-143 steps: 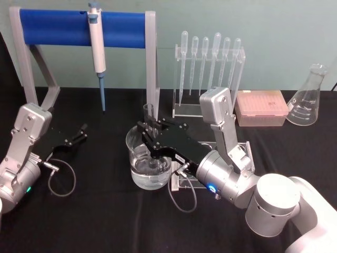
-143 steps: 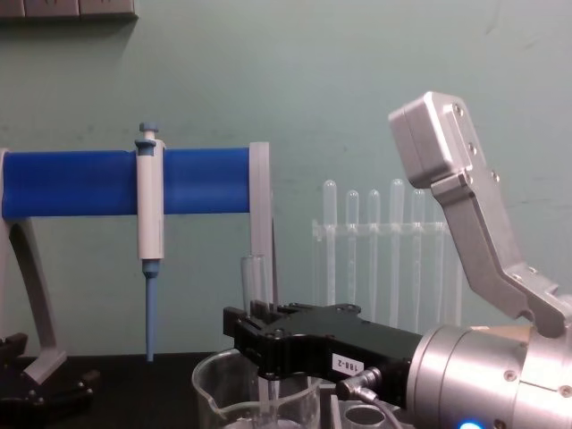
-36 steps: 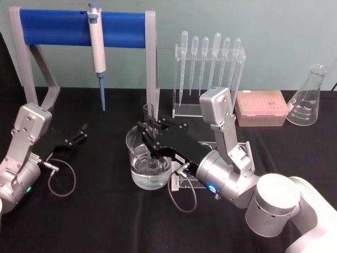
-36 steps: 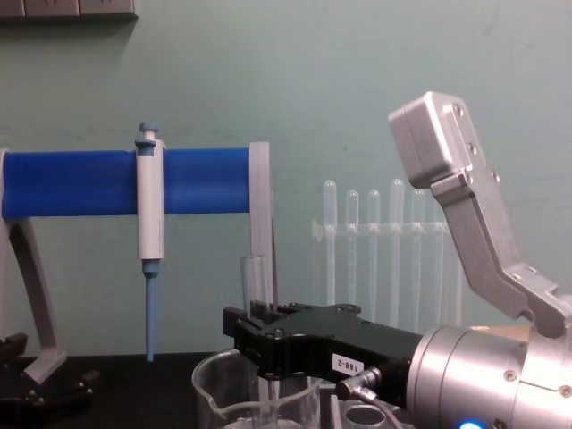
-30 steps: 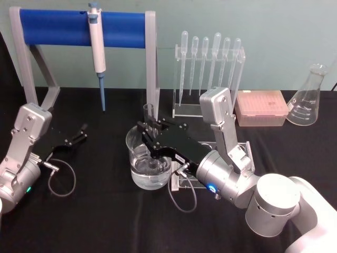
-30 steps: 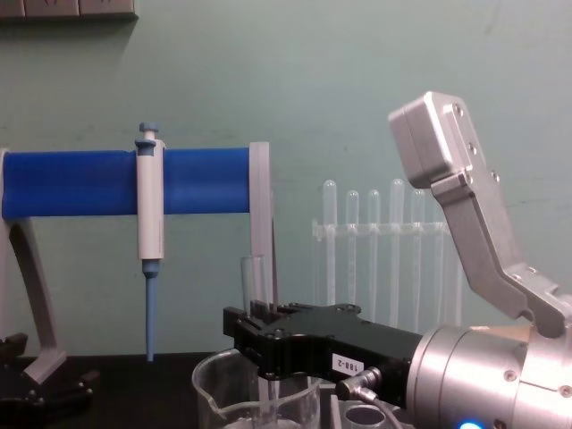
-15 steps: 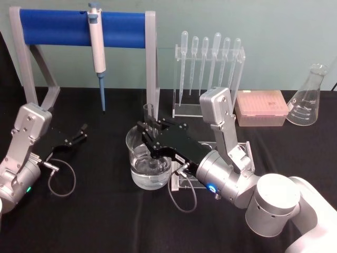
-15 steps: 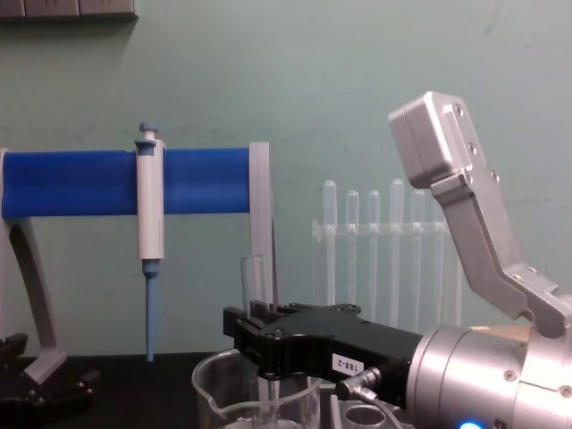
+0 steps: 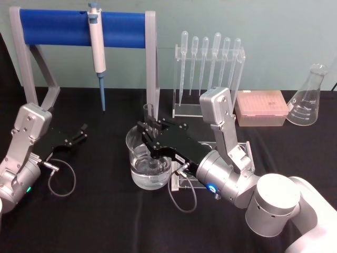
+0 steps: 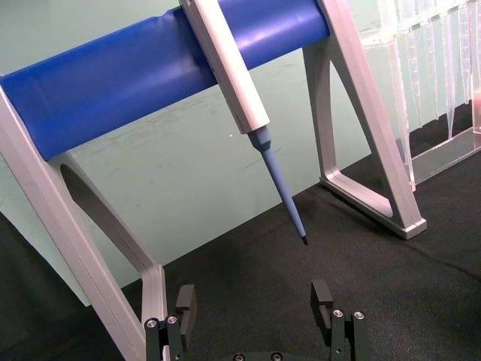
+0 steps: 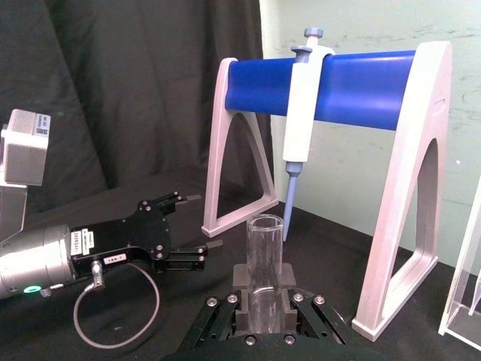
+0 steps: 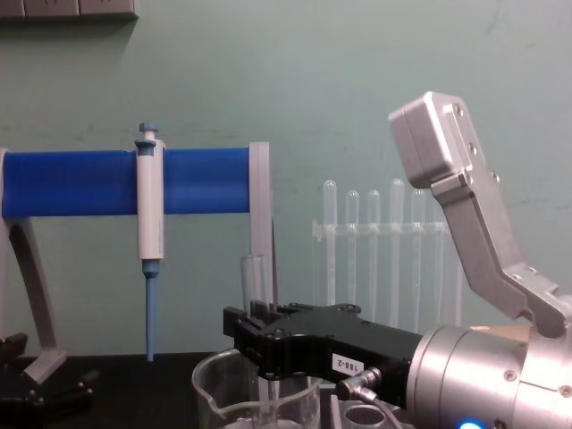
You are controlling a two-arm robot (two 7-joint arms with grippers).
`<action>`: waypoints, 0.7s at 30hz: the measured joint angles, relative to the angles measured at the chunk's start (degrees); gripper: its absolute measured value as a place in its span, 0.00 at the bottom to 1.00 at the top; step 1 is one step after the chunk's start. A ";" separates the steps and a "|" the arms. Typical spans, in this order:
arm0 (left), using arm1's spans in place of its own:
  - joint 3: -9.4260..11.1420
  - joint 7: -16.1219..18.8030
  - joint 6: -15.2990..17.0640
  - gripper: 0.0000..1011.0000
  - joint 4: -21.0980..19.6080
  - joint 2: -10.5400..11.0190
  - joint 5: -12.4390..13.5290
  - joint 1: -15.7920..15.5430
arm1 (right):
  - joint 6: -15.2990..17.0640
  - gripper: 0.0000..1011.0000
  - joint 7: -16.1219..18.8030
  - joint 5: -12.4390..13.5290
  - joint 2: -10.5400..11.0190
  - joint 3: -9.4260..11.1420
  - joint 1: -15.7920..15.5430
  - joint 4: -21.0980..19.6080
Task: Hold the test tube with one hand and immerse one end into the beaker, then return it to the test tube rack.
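Note:
The test tube (image 9: 148, 113) stands upright with its lower end down inside the beaker (image 9: 135, 145), which holds some clear liquid. My right gripper (image 9: 149, 131), black with a white label, is shut on the tube's middle just above the beaker's rim. From the chest, the test tube (image 12: 254, 279) rises above the right gripper (image 12: 254, 336) and the beaker (image 12: 214, 398) sits below it. The right wrist view has the test tube (image 11: 264, 252) clamped in the right gripper (image 11: 264, 292). My left gripper (image 9: 81, 132) rests open on the table at the left, and the left gripper (image 10: 254, 297) holds nothing.
A blue-barred stand (image 9: 58, 26) with a hanging pipette (image 9: 97, 50) is behind the beaker. A rack of plastic pipettes (image 9: 208, 63), a pink tip box (image 9: 261, 108) and a conical flask (image 9: 308, 97) line the back right. A tube rack (image 9: 245, 150) lies under my right arm.

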 joint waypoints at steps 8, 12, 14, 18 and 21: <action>0.00 0.00 0.00 0.99 0.00 0.00 0.00 0.00 | 0.00 0.22 0.00 0.00 0.00 0.00 0.00 0.00; 0.00 0.00 0.00 0.99 0.00 0.00 0.00 0.00 | 0.00 0.22 0.00 0.00 0.00 0.00 0.00 0.00; 0.00 0.00 0.00 0.99 0.00 0.00 0.00 0.00 | 0.00 0.22 0.00 0.00 0.00 0.00 0.00 0.00; 0.00 0.00 0.00 0.99 0.00 0.00 0.00 0.00 | 0.00 0.22 0.00 0.00 0.00 0.00 0.00 0.00; 0.00 0.00 0.00 0.99 0.00 0.00 0.00 0.00 | 0.00 0.22 0.00 0.00 0.00 0.00 0.00 0.00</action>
